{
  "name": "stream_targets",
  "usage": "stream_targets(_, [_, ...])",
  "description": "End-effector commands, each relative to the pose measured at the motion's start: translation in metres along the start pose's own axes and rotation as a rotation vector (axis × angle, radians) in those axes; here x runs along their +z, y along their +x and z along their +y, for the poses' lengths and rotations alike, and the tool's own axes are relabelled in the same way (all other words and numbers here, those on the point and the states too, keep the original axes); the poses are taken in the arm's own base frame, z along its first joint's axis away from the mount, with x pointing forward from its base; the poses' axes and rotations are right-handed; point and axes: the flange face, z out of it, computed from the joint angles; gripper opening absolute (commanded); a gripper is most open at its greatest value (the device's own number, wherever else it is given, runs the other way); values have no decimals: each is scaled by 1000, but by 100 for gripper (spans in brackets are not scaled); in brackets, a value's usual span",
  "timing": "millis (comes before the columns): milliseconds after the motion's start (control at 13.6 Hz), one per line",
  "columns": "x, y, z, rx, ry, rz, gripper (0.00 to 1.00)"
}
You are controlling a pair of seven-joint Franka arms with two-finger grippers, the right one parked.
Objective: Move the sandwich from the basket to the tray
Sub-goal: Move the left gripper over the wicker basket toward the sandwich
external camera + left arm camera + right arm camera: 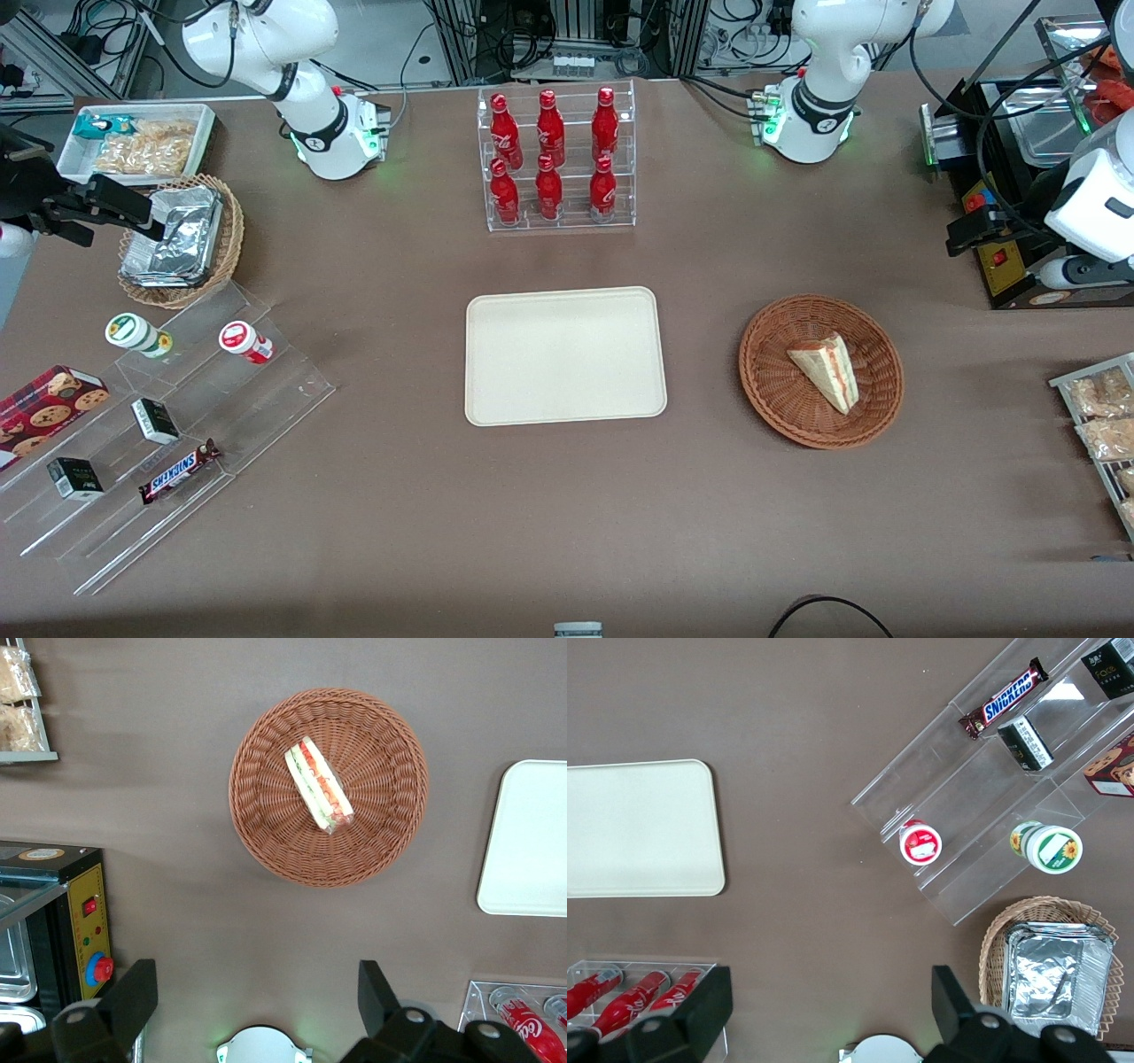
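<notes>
Presently the sandwich is lying loose inside the basket, nothing crowding it, so approach from above looks unobstructed. Beside it, across bare surface, the tray is waiting unloaded. The gripper is hovering above, fingers spread wide, holding nothing.

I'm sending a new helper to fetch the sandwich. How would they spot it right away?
Find the cream tray at the table's middle, then the reddish-brown wicker basket beside it, toward the working arm's end. The sandwich lies inside: a pale triangular wedge with red, green and white layers. The open gripper hangs above the table beside the basket.
</notes>
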Motion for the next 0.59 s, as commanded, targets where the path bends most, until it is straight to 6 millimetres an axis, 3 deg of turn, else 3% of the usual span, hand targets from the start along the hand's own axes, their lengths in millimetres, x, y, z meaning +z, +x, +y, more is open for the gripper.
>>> stream_targets(0, [3,11,1,13,3,11,100])
stream_targets(295, [40,33,3,1,-1,-46,100])
stream_targets(516, [88,46,8,0,-1,-57,100])
